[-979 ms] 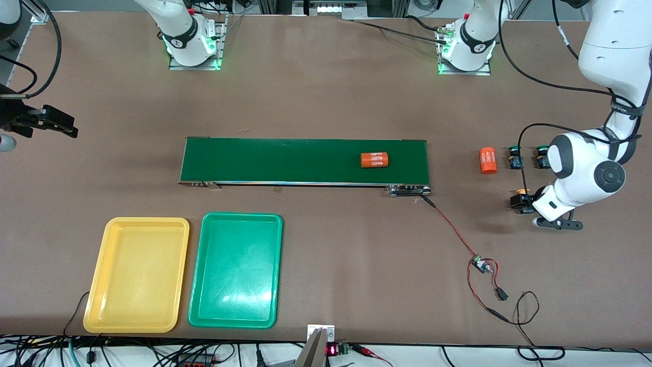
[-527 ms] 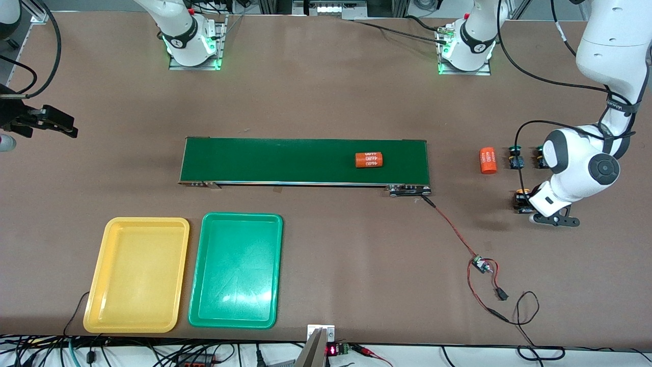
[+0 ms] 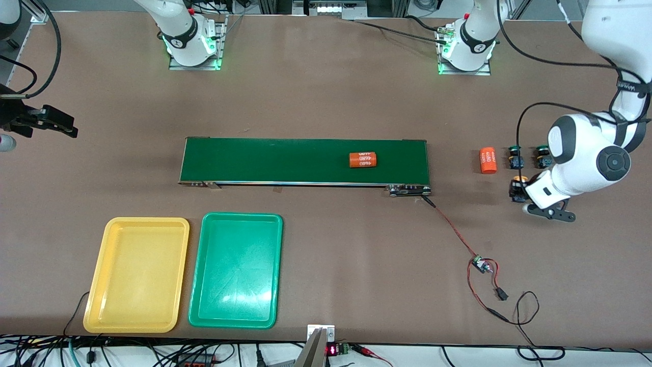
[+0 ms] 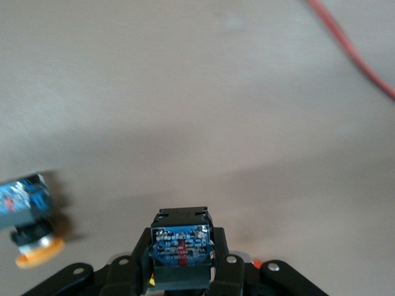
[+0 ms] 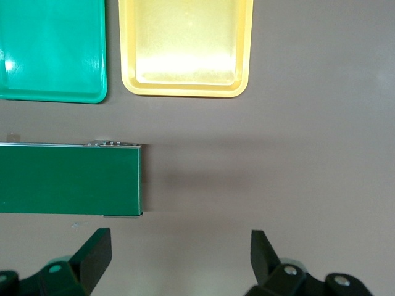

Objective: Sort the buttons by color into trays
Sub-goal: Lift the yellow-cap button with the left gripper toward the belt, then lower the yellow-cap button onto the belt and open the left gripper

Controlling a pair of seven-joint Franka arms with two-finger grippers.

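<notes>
My left gripper [image 3: 521,192] is shut on a yellow-capped button [image 3: 519,181], held just above the table at the left arm's end. The left wrist view shows that button's blue-black body [image 4: 181,243] clamped between the fingers [image 4: 141,256]. Another yellow button [image 4: 28,213] lies on its side on the table nearby. Two green-capped buttons [image 3: 514,157] [image 3: 541,156] stand a little farther from the front camera. The yellow tray [image 3: 136,275] and green tray [image 3: 236,270] lie side by side near the front edge, both with nothing in them. My right gripper [image 3: 69,130] waits open above the right arm's end of the table.
A dark-green conveyor belt [image 3: 305,161] crosses the middle of the table with an orange cylinder [image 3: 362,159] on it. A second orange cylinder [image 3: 488,160] lies beside the green buttons. A red and black wire with a small board [image 3: 479,265] runs from the belt's end.
My left gripper has shut on the yellow button and lifted it toward the green buttons. The orange cylinder on the belt has moved toward the right arm's end.
</notes>
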